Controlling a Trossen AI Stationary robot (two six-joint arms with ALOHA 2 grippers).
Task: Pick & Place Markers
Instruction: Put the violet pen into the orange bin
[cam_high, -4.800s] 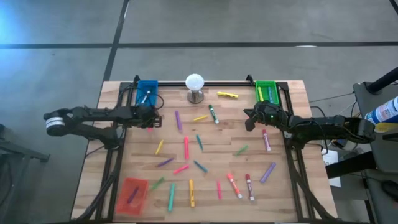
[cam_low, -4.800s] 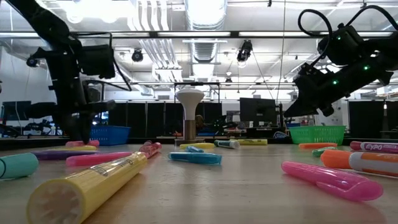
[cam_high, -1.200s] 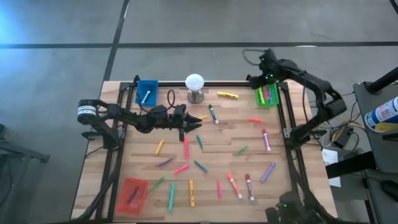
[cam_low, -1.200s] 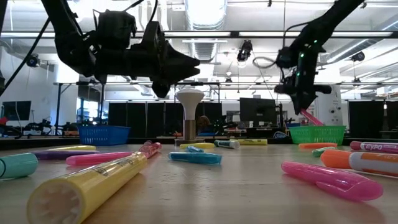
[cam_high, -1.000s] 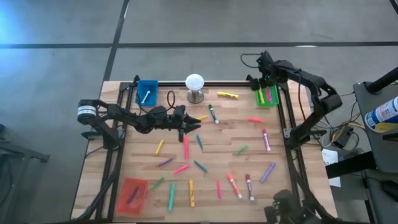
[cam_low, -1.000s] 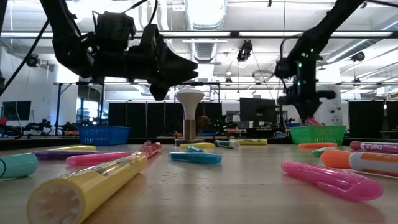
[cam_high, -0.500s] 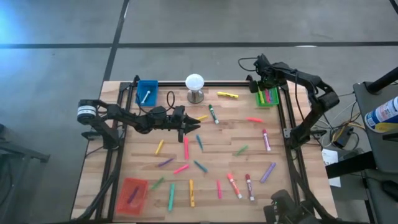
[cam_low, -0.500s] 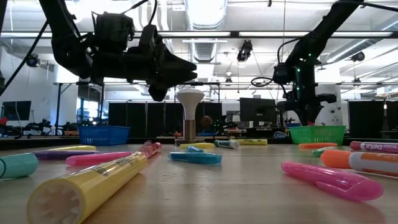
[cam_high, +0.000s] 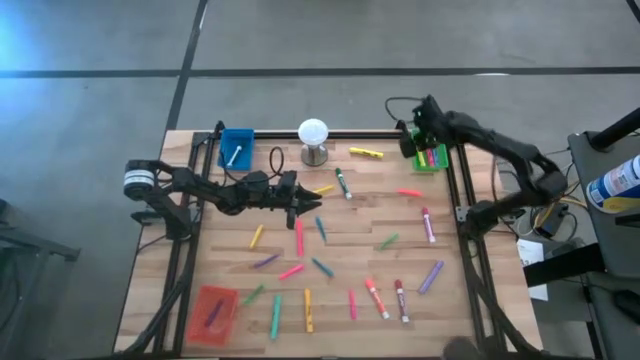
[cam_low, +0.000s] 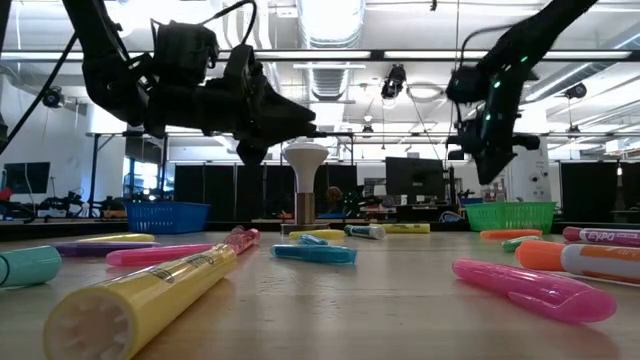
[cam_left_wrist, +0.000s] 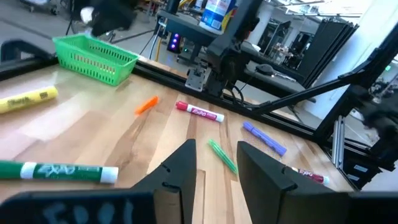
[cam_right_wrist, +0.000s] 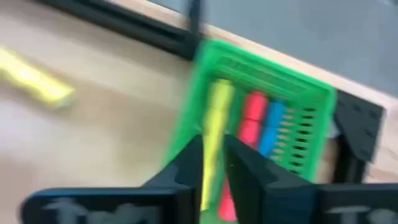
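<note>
From above, the left gripper (cam_high: 318, 203) hovers over the middle of the wooden table (cam_high: 470, 190), fingers parted and empty. A yellow marker (cam_high: 322, 189) lies just beyond the fingertips, a pink marker (cam_high: 299, 238) just beside them on the near side, and a dark green marker (cam_high: 342, 183) a little farther ahead. The right gripper (cam_high: 415, 131) hangs at the far edge beside the green tray (cam_high: 431, 156), which holds yellow, red and blue markers — its fingers cannot be made out here.

At table height, the left gripper (cam_low: 305, 128) floats well above the tabletop, near the white ball on its stand (cam_low: 306, 186). The right gripper (cam_low: 487, 172) points down above the green tray (cam_low: 510, 216), clear of it.

The left wrist camera shows two dark fingers (cam_left_wrist: 180, 169) apart with nothing between them; a light green marker (cam_left_wrist: 222, 155) lies just past the tips, an orange marker (cam_left_wrist: 146, 105) and a purple marker (cam_left_wrist: 264, 137) farther off.

The right wrist camera shows narrow, empty fingers (cam_right_wrist: 189, 163) — the tray's yellow marker (cam_right_wrist: 214, 124) lies straight ahead of the gap, the red marker (cam_right_wrist: 247, 121) and blue marker (cam_right_wrist: 272, 126) just beside it.
</note>
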